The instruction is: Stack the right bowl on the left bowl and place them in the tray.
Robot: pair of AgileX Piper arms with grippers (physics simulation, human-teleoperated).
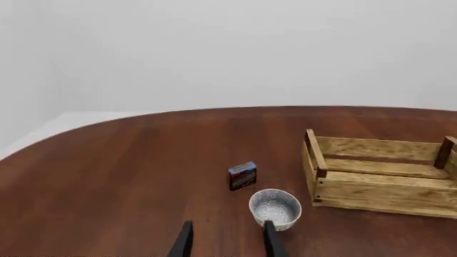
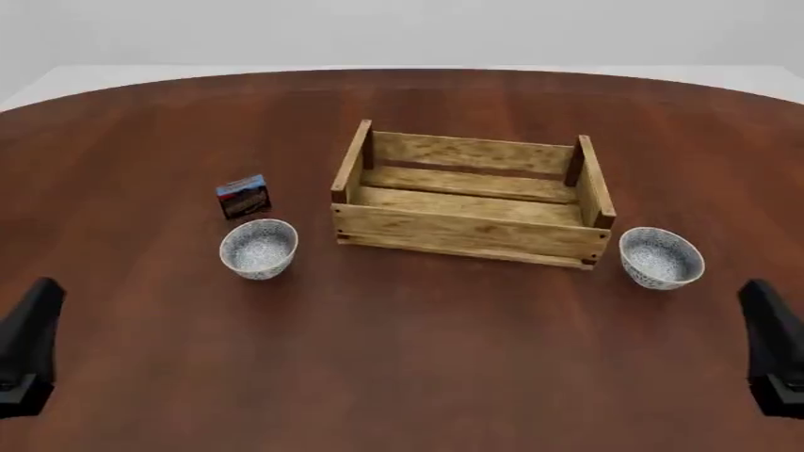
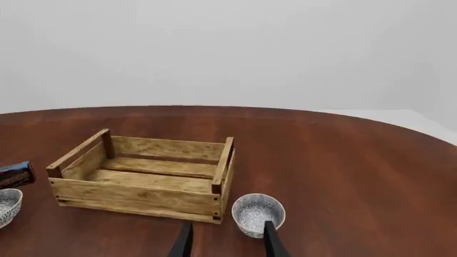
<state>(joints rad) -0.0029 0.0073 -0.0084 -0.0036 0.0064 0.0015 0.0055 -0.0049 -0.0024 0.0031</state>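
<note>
Two dark fingers of our left gripper (image 1: 225, 241) frame the left wrist view, spread apart with nothing between them, so the jaws are released. Just beyond them the left bowl (image 1: 275, 208) sits upright on the brown surface (image 1: 128, 166); one finger overlaps its near rim in the picture, though we cannot tell whether they touch. We judge the arm is parked at rest, aimed loosely at its bowl. A small blue-and-red box (image 1: 242, 176) stands just behind the bowl, and the tray (image 1: 378, 174) lies beside it, empty.

From the front, our grippers show only as dark shapes at the lower corners, well apart from everything. The left bowl (image 2: 259, 249) and the right bowl (image 2: 661, 257) flank the tray (image 2: 472, 200), each near a front corner, not touching it. The box (image 2: 244, 196) stands behind the left bowl, close enough to crowd a reach from that side.

In the right wrist view, our right gripper (image 3: 225, 241) is likewise spread and holding nothing, with the right bowl (image 3: 258, 214) just ahead. The tray's corner post (image 3: 216, 187) stands just beside that bowl, so a lift should go up before going across.
</note>
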